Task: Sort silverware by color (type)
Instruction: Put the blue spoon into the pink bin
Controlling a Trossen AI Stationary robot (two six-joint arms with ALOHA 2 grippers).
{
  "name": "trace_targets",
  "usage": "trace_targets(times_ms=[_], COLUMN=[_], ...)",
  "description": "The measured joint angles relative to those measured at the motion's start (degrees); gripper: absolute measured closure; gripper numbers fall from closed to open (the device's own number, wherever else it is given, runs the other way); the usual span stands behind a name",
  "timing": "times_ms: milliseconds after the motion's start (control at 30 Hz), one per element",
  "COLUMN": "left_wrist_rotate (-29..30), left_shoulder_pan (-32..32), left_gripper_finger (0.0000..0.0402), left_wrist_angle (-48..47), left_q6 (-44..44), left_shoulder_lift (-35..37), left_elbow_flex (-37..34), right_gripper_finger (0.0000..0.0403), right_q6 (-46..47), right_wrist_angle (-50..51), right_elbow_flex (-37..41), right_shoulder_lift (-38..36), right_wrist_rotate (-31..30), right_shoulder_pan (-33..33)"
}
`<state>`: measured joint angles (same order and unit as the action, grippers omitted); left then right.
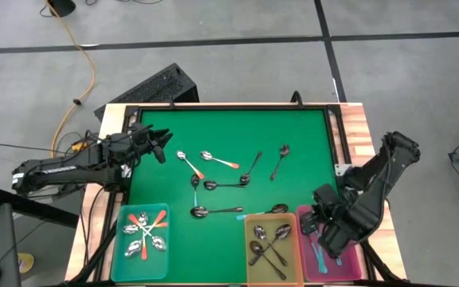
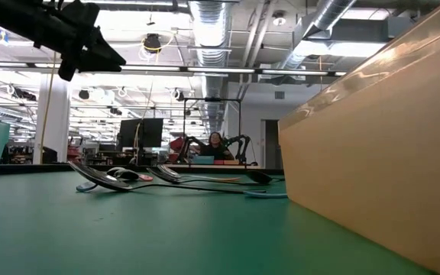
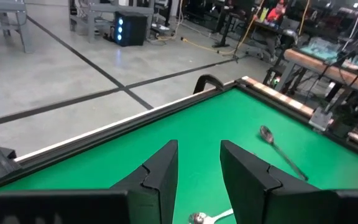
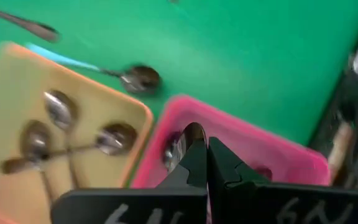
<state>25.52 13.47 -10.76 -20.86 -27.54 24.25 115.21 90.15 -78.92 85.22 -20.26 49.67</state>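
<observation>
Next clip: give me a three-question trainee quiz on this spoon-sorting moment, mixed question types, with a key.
1. True or false: the left gripper is shut on a spoon.
2. Which bin lies under the right gripper? A teal bin B yellow bin C pink bin
3. Fill in: the spoons in the teal bin have ____ handles.

Key
1. False. It hovers open and empty over the mat's far left corner.
2. C. The shut right gripper hangs above the pink bin.
3. Orange-red.
</observation>
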Motion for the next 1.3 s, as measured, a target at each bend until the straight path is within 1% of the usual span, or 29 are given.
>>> trace_targets(times_ms=[200, 333, 433, 600, 800, 967, 1300], left_wrist_rotate=[0.0, 0.0, 0.0, 0.0, 0.7, 0.4, 0.4], left_shoulder_pan=[0.0, 0.0, 0.0, 0.0, 0.0, 0.0, 0.0], left_gripper_finger=[0.0296, 0.0296, 0.0296, 0.0296, 0.0296, 0.0296, 0.0296], left_wrist_angle=[2.8, 2.8, 2.7, 2.5, 2.5, 2.5, 2.5], left_q6=[0.0, 0.0, 0.0, 0.0, 0.1, 0.1, 0.2], left_shoulder_lift=[-1.2, -1.7, -1.8, -1.8, -1.8, -1.8, -1.8], left_elbow_flex=[0.0, 0.0, 0.0, 0.0, 0.0, 0.0, 0.0], right_gripper_finger=[0.0399, 0.0399, 0.0399, 0.0399, 0.0399, 0.0399, 0.0399], right_q6=[6.5, 8.0, 8.0, 7.5, 6.3, 6.0, 5.9], right_wrist_angle=[-1.1, -1.3, -3.6, -10.6, -12.3, -16.6, -22.2], right_elbow_flex=[5.3, 8.1, 11.0, 15.5, 20.1, 23.6, 27.6], right_shoulder_lift=[0.0, 0.0, 0.0, 0.0, 0.0, 0.0, 0.0], right_wrist_rotate=[5.3, 7.5, 9.2, 9.2, 9.4, 9.5, 9.5], right_shoulder_pan=[3.0, 5.0, 6.1, 7.0, 7.2, 7.1, 7.1])
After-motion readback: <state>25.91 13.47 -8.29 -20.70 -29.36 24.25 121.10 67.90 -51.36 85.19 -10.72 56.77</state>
